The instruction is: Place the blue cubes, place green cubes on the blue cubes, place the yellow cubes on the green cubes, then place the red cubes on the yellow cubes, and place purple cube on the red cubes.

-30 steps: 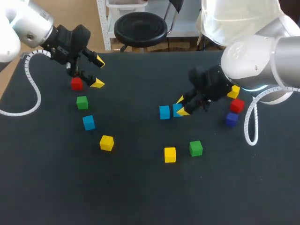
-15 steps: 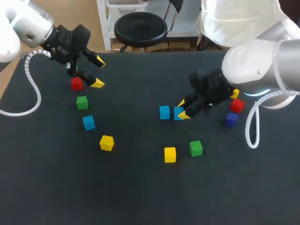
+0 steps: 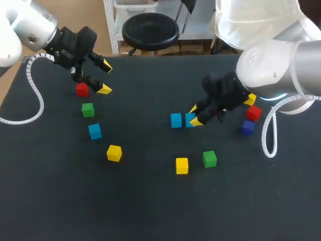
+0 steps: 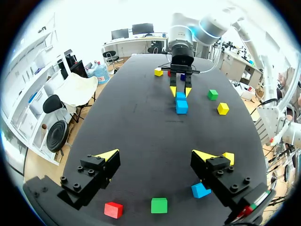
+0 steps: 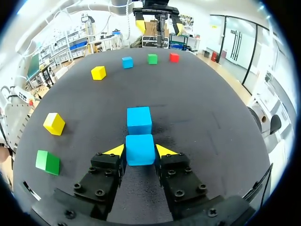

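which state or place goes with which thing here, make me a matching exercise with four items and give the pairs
Things:
1 right gripper
2 left gripper
3 purple cube
4 left green cube

States or places:
a open, holding nothing
b shut on the held blue cube
c right beside the right red cube
d between the left red cube and the left blue cube

Pairs: 1-b, 2-a, 3-c, 4-d
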`<action>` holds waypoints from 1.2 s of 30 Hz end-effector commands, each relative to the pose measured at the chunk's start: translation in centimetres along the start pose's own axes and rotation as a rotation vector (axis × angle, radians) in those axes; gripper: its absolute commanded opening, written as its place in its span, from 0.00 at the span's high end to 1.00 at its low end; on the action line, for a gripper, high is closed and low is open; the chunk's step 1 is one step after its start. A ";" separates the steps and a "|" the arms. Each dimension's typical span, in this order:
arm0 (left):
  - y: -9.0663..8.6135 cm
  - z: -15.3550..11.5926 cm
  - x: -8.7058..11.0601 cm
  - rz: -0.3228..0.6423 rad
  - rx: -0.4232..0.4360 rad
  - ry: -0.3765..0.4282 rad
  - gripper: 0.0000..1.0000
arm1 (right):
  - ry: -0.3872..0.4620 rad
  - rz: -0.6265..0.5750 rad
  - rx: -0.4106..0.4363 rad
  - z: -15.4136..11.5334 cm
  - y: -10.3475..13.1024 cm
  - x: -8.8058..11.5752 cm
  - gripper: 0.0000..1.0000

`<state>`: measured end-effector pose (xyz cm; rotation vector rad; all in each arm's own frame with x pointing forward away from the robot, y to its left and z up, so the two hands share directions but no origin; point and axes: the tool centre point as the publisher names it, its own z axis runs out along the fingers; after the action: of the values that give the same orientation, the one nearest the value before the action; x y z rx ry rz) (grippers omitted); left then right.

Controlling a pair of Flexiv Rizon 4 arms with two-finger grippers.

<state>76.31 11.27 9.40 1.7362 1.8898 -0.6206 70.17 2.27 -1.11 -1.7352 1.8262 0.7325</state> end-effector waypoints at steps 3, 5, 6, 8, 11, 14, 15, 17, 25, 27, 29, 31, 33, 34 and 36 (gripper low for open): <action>-0.1 0.0 0.0 0.000 -0.003 0.000 0.00 | -0.002 0.005 -0.004 0.2 -0.1 0.1 1.00; -0.1 0.0 0.0 0.000 -0.003 0.000 0.00 | -0.002 0.006 -0.005 0.2 -0.1 0.1 1.00; -0.1 0.0 0.0 0.000 -0.003 0.000 0.00 | -0.001 0.006 -0.005 0.2 -0.1 0.1 1.00; -0.1 0.0 0.0 0.000 -0.003 0.000 0.00 | 0.000 0.005 -0.005 0.2 -0.1 0.1 1.00; -0.1 0.0 0.0 0.000 -0.003 0.000 0.00 | 0.001 0.006 -0.006 0.2 -0.1 0.1 1.00; -0.1 0.0 0.0 0.000 -0.003 0.000 0.00 | 0.001 0.006 -0.008 0.2 -0.1 0.1 1.00; -0.1 0.0 0.0 0.000 -0.003 0.000 0.00 | 0.001 0.005 -0.009 0.2 -0.1 0.1 1.00; -0.1 0.0 0.0 0.000 -0.003 0.000 0.00 | 0.000 0.005 -0.009 0.2 -0.2 0.1 1.00; -0.1 0.0 0.0 0.000 -0.003 0.000 0.00 | 0.000 0.009 -0.012 0.2 -0.3 0.1 0.75; -0.1 0.0 0.0 0.000 -0.003 0.000 0.00 | 0.000 0.011 -0.013 0.2 -0.2 0.1 0.68; -0.1 0.0 0.0 0.000 -0.003 0.000 0.00 | -0.001 0.013 -0.011 0.2 -0.2 0.1 0.64; -0.1 0.0 0.0 0.000 -0.003 0.000 0.00 | -0.002 0.015 -0.009 0.2 -0.2 0.1 0.62; -0.1 0.0 0.0 0.000 -0.003 0.000 0.00 | -0.003 0.017 -0.009 0.2 -0.1 0.1 0.62; -0.1 0.0 0.0 0.000 -0.003 0.000 0.00 | -0.003 0.017 -0.009 0.2 -0.1 0.2 0.61; -0.1 0.0 0.0 0.000 -0.003 0.000 0.00 | -0.004 0.019 -0.008 0.2 -0.1 0.2 0.61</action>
<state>76.31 11.27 9.40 1.7362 1.8898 -0.6206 70.26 2.23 -1.22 -1.7251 1.8431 0.7506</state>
